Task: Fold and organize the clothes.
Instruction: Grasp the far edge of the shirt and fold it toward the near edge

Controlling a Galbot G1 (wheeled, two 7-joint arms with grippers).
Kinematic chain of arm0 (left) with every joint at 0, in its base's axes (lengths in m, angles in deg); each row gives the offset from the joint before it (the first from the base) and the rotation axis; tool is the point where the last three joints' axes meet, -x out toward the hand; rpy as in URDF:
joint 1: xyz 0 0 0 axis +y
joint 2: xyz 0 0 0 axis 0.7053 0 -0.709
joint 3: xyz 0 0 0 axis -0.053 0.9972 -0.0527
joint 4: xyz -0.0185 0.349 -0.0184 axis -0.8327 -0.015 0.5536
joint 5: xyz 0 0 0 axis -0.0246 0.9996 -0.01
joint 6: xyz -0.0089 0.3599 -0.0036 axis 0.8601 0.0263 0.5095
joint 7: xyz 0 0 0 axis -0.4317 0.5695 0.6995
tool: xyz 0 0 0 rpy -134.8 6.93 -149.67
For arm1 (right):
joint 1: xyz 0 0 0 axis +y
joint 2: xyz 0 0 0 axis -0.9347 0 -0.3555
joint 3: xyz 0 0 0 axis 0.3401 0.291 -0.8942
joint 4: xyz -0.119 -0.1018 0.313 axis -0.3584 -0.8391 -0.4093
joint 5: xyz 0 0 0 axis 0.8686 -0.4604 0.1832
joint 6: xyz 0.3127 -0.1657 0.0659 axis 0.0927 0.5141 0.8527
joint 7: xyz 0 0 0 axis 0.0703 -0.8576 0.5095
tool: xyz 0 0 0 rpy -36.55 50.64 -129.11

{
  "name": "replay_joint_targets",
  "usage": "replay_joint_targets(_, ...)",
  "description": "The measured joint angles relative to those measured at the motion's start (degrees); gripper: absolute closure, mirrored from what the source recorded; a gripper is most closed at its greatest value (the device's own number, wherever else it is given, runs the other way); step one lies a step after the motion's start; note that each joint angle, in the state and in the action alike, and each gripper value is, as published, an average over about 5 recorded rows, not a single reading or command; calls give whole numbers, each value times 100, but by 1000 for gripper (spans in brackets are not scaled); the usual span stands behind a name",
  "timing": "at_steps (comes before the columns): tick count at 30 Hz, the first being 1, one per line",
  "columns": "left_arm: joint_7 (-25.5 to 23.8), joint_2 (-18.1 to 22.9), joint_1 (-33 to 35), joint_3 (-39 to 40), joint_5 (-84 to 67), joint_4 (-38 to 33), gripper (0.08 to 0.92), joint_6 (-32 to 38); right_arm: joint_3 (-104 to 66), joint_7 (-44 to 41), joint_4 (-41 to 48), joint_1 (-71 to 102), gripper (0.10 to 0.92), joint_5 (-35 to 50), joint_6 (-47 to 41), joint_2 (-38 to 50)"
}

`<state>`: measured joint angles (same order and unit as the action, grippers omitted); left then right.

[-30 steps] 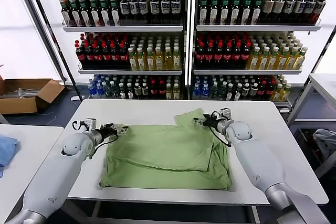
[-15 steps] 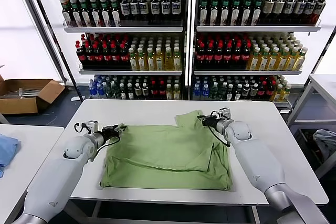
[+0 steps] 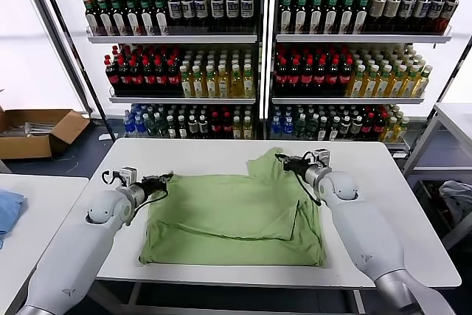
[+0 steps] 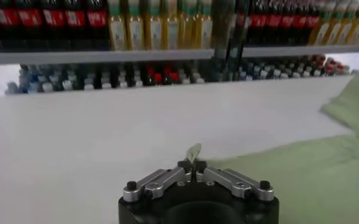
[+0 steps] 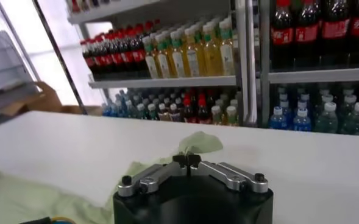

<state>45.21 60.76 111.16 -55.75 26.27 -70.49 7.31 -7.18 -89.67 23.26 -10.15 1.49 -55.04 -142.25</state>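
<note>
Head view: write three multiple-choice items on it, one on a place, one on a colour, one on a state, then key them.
1. The light green soft-fabric polo shirt lies on:
A. the white table
B. a bottle shelf
C. the floor

2. The cloth at the left edge is:
A. red
B. blue
C. yellow

3. The left gripper and right gripper are:
A. both wide open
B. both shut on the shirt's far corners
C. out of view

Key: A, fabric spreads across the tabletop; B, plainly blue; B, each wrist view shows fabric pinched between closed fingertips.
</note>
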Motion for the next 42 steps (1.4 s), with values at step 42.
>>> replay_joint_targets(42, 56, -455, 3829, -2089, 713, -3201, 907, 210, -2216, -153, -3802, 5096, 845, 526, 677, 581)
